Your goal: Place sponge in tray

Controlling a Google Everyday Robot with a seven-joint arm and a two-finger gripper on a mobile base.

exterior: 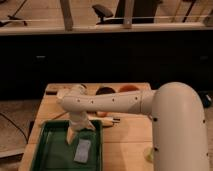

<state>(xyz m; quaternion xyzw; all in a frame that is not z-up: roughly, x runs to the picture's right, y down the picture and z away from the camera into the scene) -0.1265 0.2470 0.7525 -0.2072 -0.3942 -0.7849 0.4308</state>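
1. My hand [71,134] hangs inside the tray [52,150], pointing down at the tray floor near the back rim. I cannot tell whether it is spread or pressed together.
2. The sponge [82,150] lies flat on the tray floor, just beside my hand toward the front right, and appears to be apart from it. I judge the placing done, or all but done.
3. Risk A: the sponge may cling to my hand at a corner I cannot see. A lift then drags it up and may drop it over the rim onto the bench [130,132]. The sponge looks soft and light, so slight contact is enough.
4. Risk B: a sideways withdrawal sweeps my hand across the sponge and pushes it against or over the shallow rim. A straight rise avoids this.
5. Risk C: my hand sits low and close to the back rim. Pulling back before rising may catch that rim and shift or tip the tray.
6. Risk D: my forearm [110,102] spans the bench close above a thin pale object [107,120] behind the tray, with a dark round item [105,91] and an orange round item [127,89] beyond. A careless swing may knock any of these 3.
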